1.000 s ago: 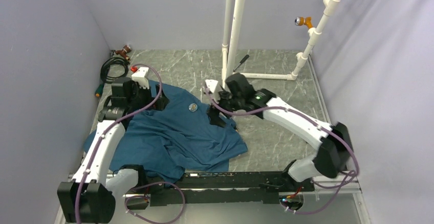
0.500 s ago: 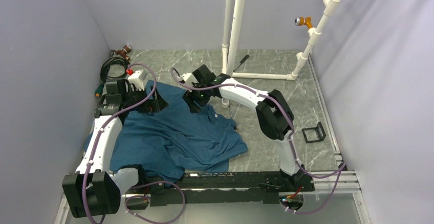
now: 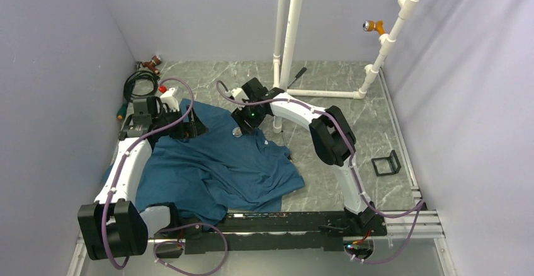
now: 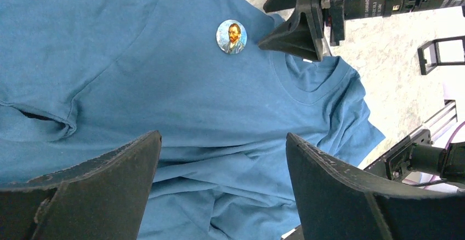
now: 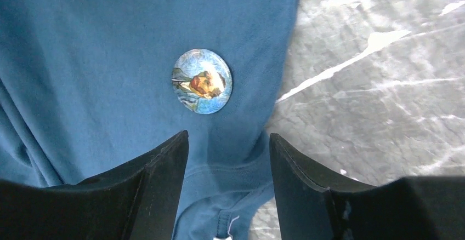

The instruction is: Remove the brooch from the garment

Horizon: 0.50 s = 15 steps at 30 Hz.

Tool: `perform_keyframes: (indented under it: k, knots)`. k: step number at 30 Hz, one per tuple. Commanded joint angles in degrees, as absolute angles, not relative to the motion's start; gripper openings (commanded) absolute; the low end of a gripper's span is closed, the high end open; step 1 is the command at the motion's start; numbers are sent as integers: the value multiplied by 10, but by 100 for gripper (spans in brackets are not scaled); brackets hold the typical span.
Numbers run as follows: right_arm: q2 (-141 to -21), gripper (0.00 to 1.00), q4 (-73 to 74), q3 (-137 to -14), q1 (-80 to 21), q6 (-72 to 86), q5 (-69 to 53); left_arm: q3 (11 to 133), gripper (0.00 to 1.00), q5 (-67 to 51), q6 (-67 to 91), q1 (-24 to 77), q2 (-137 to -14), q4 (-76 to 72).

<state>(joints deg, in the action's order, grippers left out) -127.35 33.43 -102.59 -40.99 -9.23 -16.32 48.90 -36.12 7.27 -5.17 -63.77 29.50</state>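
Teal garment (image 3: 214,162) lay rumpled on the grey marbled worktop (image 5: 384,86). Brooch (image 5: 202,81), a painted bearded portrait, sat on the chest near the collar, close to the cloth edge. Lens lettering on the right arm was unreadable. Right claw (image 5: 228,137) was spread just short of the brooch, not touching it. Left claw (image 4: 222,137) was spread wide over the shirt, gripping nothing. Bare worktop lay beyond the edge.

The right gripper (image 5: 227,137), jaws apart, hangs beside the brooch (image 5: 202,81) on the garment (image 5: 82,59).

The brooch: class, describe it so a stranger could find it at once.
Start at the blue T-shirt on the table. Near its collar, just ahead of the right gripper, lies the brooch. It is the only round badge, bearing a painted bearded face.
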Motion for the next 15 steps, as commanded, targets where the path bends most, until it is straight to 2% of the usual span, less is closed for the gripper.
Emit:
perform_keyframes:
  k: [1, 5, 6, 10, 14, 15]
  knots:
    - [-1296, 57, 351, -1054, -404, -104, -190, 513, 88, -358, 91, -53, -646, 267]
    - [-1305, 51, 354, -1061, -401, -103, -235, 512, 85, -358, 94, -53, -657, 260]
    - [-1307, 47, 353, -1061, -401, -103, -246, 510, 84, -358, 94, -54, -660, 259]
    - [-1317, 16, 381, -1084, -398, -111, -295, 504, 78, -361, 91, -54, -672, 253]
    - [-1284, 0, 364, -1069, -394, -105, -357, 482, 72, -367, 83, -54, -675, 230]
    - [-1272, 0, 354, -1059, -394, -102, -375, 474, 71, -371, 84, -53, -675, 221]
